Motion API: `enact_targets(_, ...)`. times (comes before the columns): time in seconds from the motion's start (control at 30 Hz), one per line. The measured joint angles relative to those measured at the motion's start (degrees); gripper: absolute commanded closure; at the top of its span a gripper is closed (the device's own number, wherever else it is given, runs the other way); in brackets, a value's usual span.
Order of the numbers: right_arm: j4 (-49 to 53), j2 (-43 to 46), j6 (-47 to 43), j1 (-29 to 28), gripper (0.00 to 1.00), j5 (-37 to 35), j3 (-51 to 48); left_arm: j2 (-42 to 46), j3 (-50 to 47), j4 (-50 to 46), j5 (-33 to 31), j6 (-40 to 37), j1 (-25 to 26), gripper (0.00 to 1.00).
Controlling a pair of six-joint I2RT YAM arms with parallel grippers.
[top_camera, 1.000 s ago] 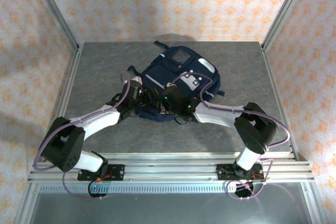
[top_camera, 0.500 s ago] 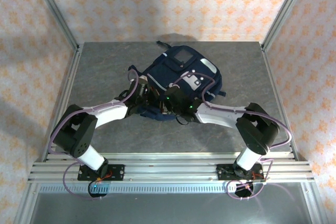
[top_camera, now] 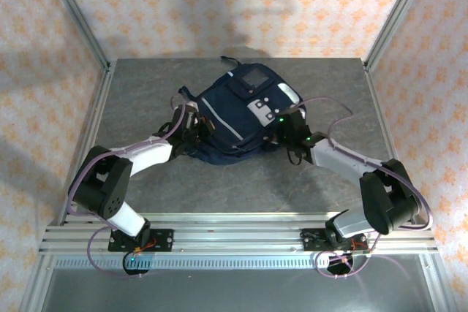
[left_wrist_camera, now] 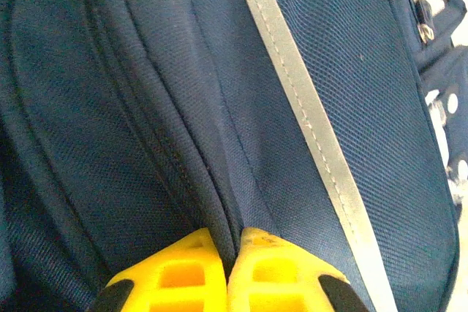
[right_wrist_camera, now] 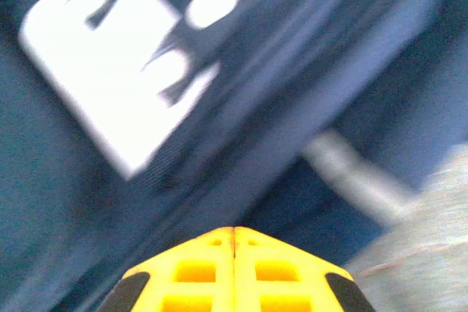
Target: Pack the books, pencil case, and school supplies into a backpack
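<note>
Left gripper (left_wrist_camera: 232, 245) has its yellow fingers pressed together on a raised ridge of navy fabric, which runs straight up into the thin slit between the tips. That fabric belongs to the backpack (top_camera: 245, 111), so the left gripper is holding the bag by a fold on its near left side. Just to the right of the nipped fold, a grey stripe (left_wrist_camera: 307, 107) crosses the cloth on a slant, away from the fingers.

Over on the other side, the right gripper (right_wrist_camera: 234, 235) is closed tight, tip against tip, with nothing between its fingers. It sits at the bag's right edge, pointing into the dark cloth, and a white patch (right_wrist_camera: 110, 85) lies ahead of it and to the left. This view is blurred, so whether the tips touch the fabric cannot be told.

From above, the backpack lies flat on the grey table (top_camera: 146, 85), toward the back and middle, patches facing up, between the two grippers.
</note>
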State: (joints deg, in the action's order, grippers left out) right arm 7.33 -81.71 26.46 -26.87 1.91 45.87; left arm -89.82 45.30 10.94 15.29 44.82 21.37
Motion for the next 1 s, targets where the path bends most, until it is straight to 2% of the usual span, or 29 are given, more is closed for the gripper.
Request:
enact_targets(0.13,1.0,-0.4,-0.1,0.8,1.00,-1.5,0.0,0.2,0.0,-0.2,-0.8,-0.6,-0.5,1.00)
enact_targets(0.23,1.0,-0.4,-0.2,0.5,0.95,-0.3,0.3,0.2,0.0,-0.4,-0.8,-0.8,-0.5,1.00)
enact_targets(0.3,0.6,-0.2,-0.4,0.2,0.86,1.4,0.4,0.3,0.0,-0.4,-0.8,-0.9,-0.5,1.00)
enact_targets(0.33,0.5,0.3,-0.9,-0.3,0.78,2.5,0.4,0.6,0.0,-0.5,-0.7,-1.0,-0.5,1.00)
enact_targets(0.4,0.1,1.8,-2.0,-2.1,0.68,4.3,0.4,1.2,0.0,-0.9,-0.5,-1.0,-0.5,1.00)
enact_targets(0.57,-3.2,6.9,-5.0,-10.6,0.58,8.6,-0.6,3.5,0.2,-1.9,0.8,-0.5,-0.5,1.00)
enact_targets(0.7,-5.0,6.1,-7.1,-15.3,0.51,10.4,-1.2,4.1,1.3,-3.3,1.7,0.2,-0.5,1.00)
enact_targets(0.9,-6.8,-0.7,-8.4,-19.1,0.49,10.3,-1.2,4.1,2.3,-4.5,2.3,0.4,-0.5,1.00)
enact_targets(1.0,-7.0,-4.1,-8.5,-20.1,0.54,10.1,-0.4,4.1,2.3,-4.5,2.3,0.8,-0.5,1.00)
